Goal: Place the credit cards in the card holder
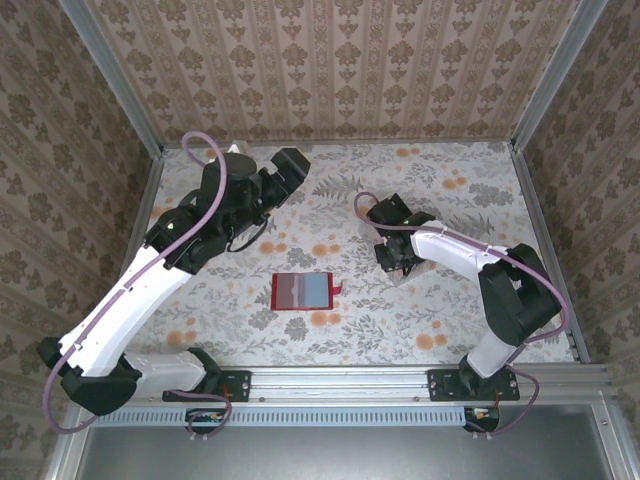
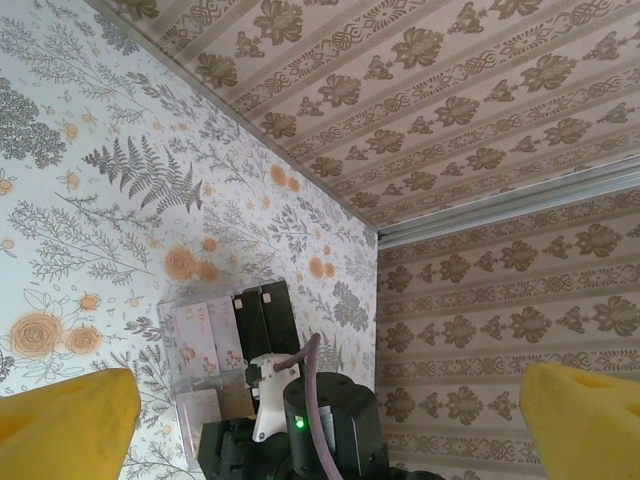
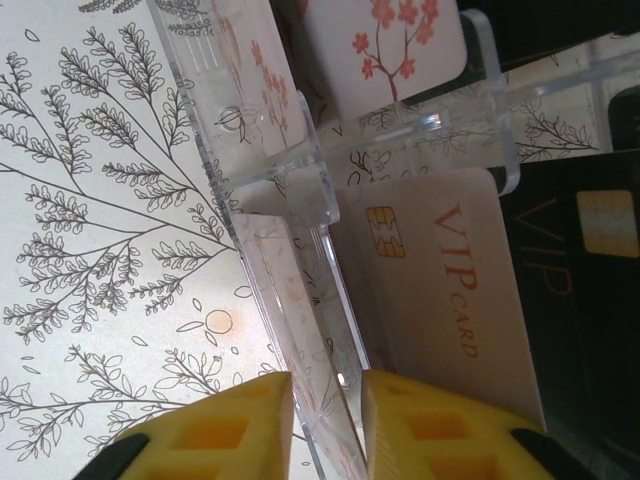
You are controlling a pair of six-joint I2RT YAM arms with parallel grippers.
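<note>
Credit cards [image 3: 440,270], one pale pink with a black one beside it, stand upright in a clear tray [image 3: 300,190], right of centre in the top view. The red wallet [image 1: 300,290] lies open on the desk [image 1: 400,330] at mid-frame, well apart from them. The right gripper [image 3: 325,430] hangs low over the tray, narrow, with a pale pink flowered card between its tips; whether it pinches anything I cannot tell. The left gripper [image 2: 322,425] is wide and empty at upper left. The step in hand looks like picking up a card. Next, the right gripper probably needs to close on the card between its tips.
</note>
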